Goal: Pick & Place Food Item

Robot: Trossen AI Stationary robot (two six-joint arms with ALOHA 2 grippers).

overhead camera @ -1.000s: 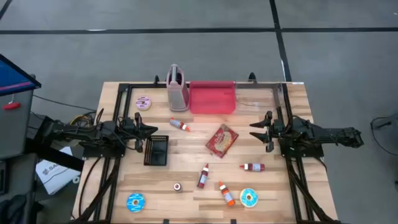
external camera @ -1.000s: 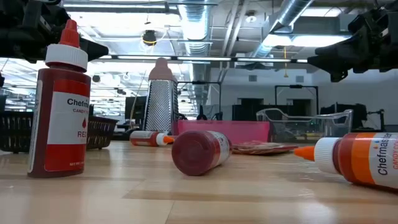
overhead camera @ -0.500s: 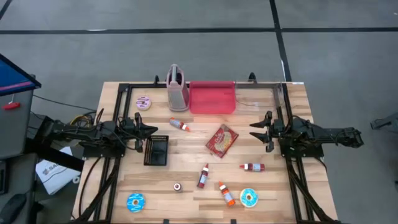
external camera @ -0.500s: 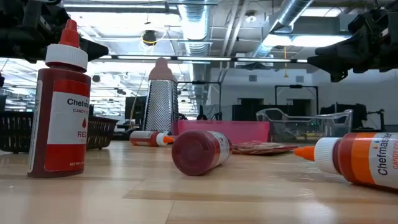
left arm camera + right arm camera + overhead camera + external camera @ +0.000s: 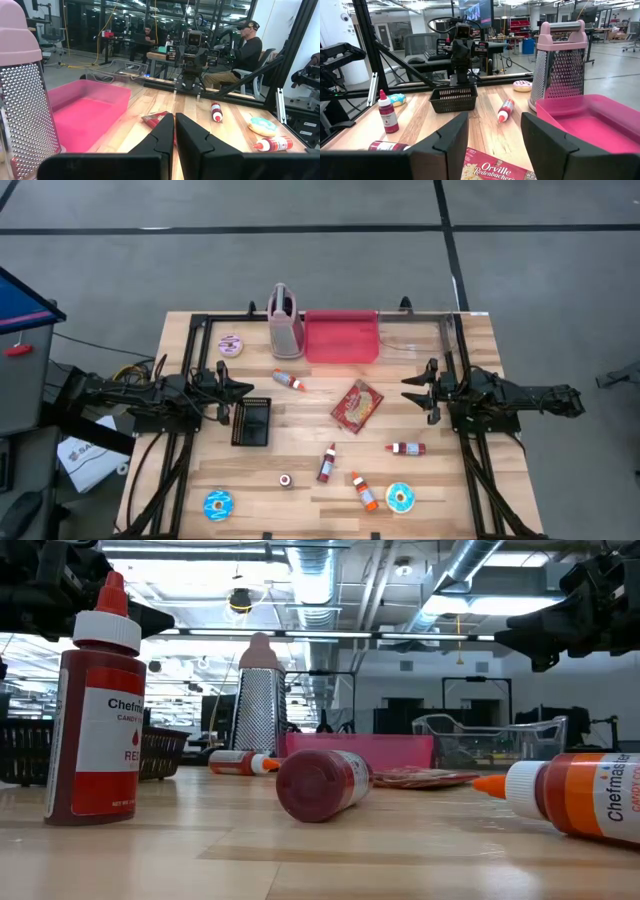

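Nothing was in hand: I judged the pick not yet begun. My left gripper (image 5: 245, 392) hung with fingers together above the black basket (image 5: 251, 421); my right gripper (image 5: 408, 390) stood with fingers apart, empty, near the popcorn packet (image 5: 357, 405). The next move called for reaching down to one food item and carrying it to the pink bin (image 5: 341, 337) at the bench's (image 5: 300, 490) far edge. Only the wrist views showed people seated in the room beyond; only the high view showed both blue doughnuts (image 5: 218, 504).
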